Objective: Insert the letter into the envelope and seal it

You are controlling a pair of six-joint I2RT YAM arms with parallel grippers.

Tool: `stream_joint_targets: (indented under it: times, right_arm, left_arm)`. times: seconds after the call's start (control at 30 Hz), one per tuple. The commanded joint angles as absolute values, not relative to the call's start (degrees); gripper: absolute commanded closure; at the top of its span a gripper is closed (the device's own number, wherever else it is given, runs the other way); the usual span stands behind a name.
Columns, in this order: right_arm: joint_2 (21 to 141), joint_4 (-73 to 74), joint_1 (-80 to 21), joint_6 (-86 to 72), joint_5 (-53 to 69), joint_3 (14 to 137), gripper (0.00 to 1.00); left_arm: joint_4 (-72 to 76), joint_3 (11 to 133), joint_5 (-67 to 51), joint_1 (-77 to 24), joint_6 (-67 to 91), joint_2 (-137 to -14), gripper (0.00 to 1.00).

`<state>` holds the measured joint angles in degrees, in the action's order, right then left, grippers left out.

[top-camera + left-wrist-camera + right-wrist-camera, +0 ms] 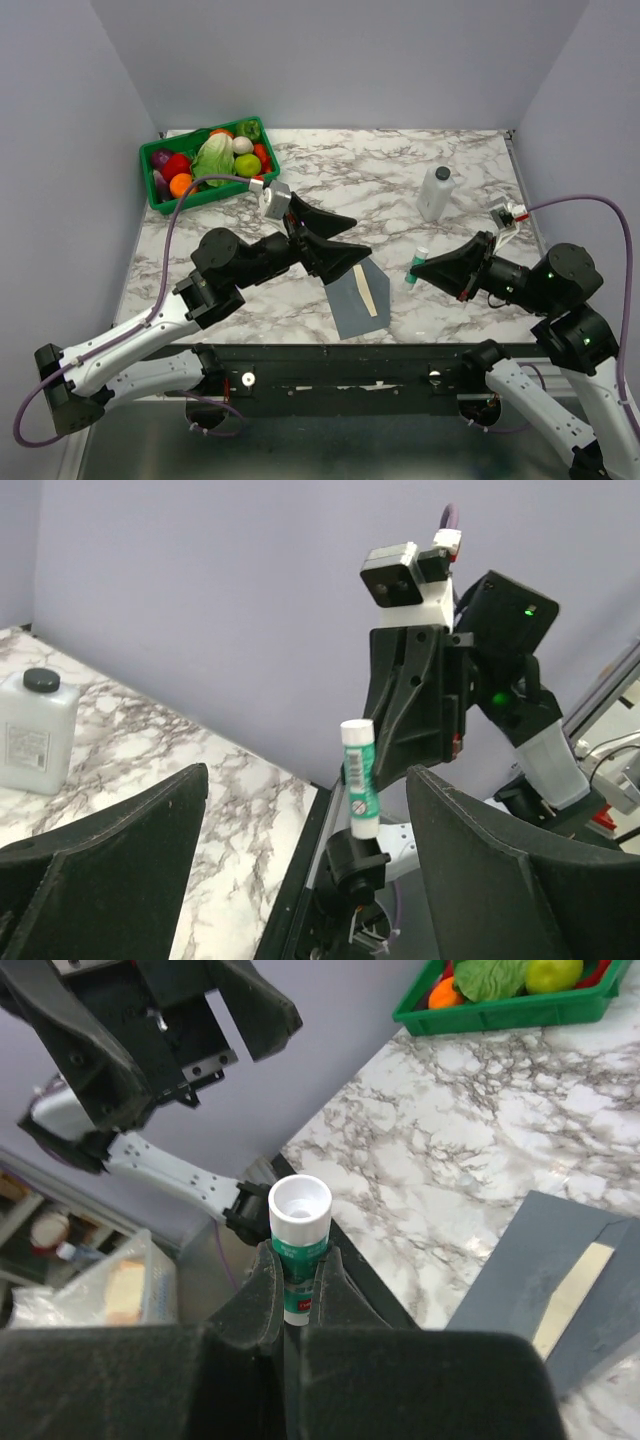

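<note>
The slate-grey envelope [353,302] lies flat near the table's front edge, with a strip of the cream-tan letter [371,291] showing at its right side. Both also show in the right wrist view: the envelope [540,1260] and the letter [568,1295]. My right gripper [416,269] is shut on a green-and-white glue stick [298,1235], held above the table right of the envelope. The glue stick shows in the top view [416,266] and in the left wrist view [359,777]. My left gripper [348,238] is open and empty, high above the envelope's far end, facing the glue stick.
A green basket [160,195] of toy fruit and vegetables stands at the back left. A white bottle with a black cap [435,193] stands at the back right, also in the left wrist view [35,730]. Lavender-grey walls enclose the marble table [380,170].
</note>
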<state>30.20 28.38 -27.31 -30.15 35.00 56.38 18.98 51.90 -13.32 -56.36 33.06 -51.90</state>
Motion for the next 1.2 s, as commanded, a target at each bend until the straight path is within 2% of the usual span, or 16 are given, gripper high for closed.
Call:
stream_joint_targets:
  times: [0.0, 0.27, 0.47, 0.6, 0.7, 1.0, 1.17]
  right_arm:
    - [28.0, 30.1, -27.5, -43.7, 29.1, 55.2, 0.99]
    - [25.2, 31.8, -27.5, -49.1, 25.7, 55.2, 0.99]
    - [26.4, 32.5, -27.5, -45.9, 26.6, 55.4, 0.99]
    - [30.0, 35.9, -27.5, -32.7, 28.5, 58.6, 0.99]
    - [32.6, 38.0, -27.5, -25.9, 26.4, 61.0, 0.99]
    - [35.5, 36.9, -27.5, -22.1, 27.9, 62.1, 0.99]
    - [34.9, 36.9, -27.5, -21.8, 27.9, 61.9, 0.99]
  left_arm:
    - [17.3, 50.5, -9.7, -56.2, 33.8, -50.7, 0.12]
    - [17.6, 50.7, -10.4, -56.2, 34.9, -51.4, 0.12]
    - [17.6, 51.6, -9.8, -56.2, 36.0, -52.5, 0.13]
    - [0.9, 63.1, -5.1, -56.2, 35.0, -58.5, 0.23]
    - [-6.1, 70.3, -4.7, -56.6, 33.9, -63.1, 0.28]
    - [-17.7, 84.1, 3.2, -63.0, 29.0, -73.9, 0.31]
    - [-18.7, 86.6, 4.2, -65.5, 28.6, -77.0, 0.32]
